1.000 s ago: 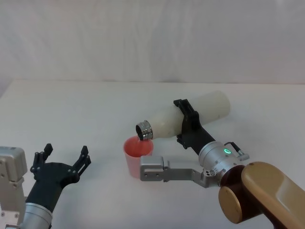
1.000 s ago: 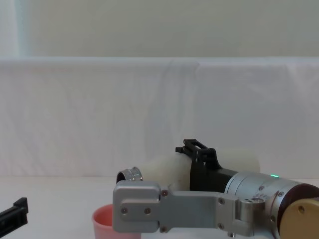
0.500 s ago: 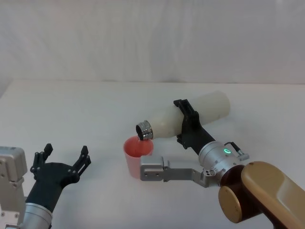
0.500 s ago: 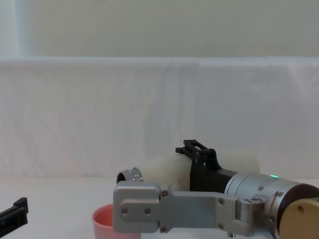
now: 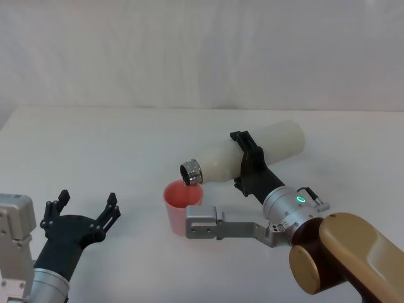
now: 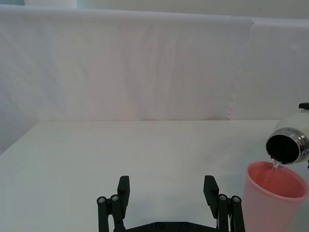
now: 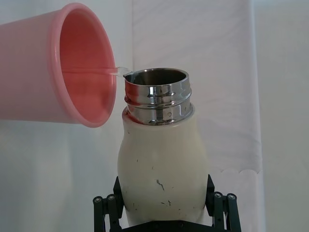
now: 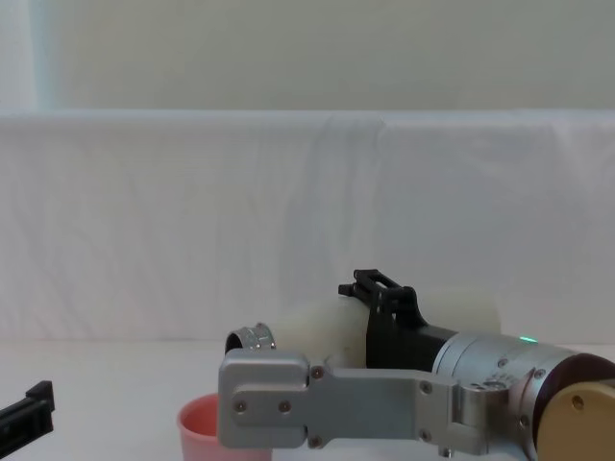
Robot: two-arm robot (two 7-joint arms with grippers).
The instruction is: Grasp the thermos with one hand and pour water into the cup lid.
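Now our right gripper [image 5: 246,165] clamps the thermos [image 5: 252,153] mid-body, tipped nearly level, its steel mouth just above the cup lid [image 5: 182,204], into which what looks like a thin thread of water falls. Well left of the cup lid, our left gripper [image 5: 84,212] hangs with fingers spread.

Black slotted tools [image 5: 247,165], silver wrist with green light, tan joint housing

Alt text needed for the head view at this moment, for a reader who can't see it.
The right gripper holds the thermos tipped nearly level, its steel mouth over the pink cup lid on the white table. The left gripper hangs open at lower left.
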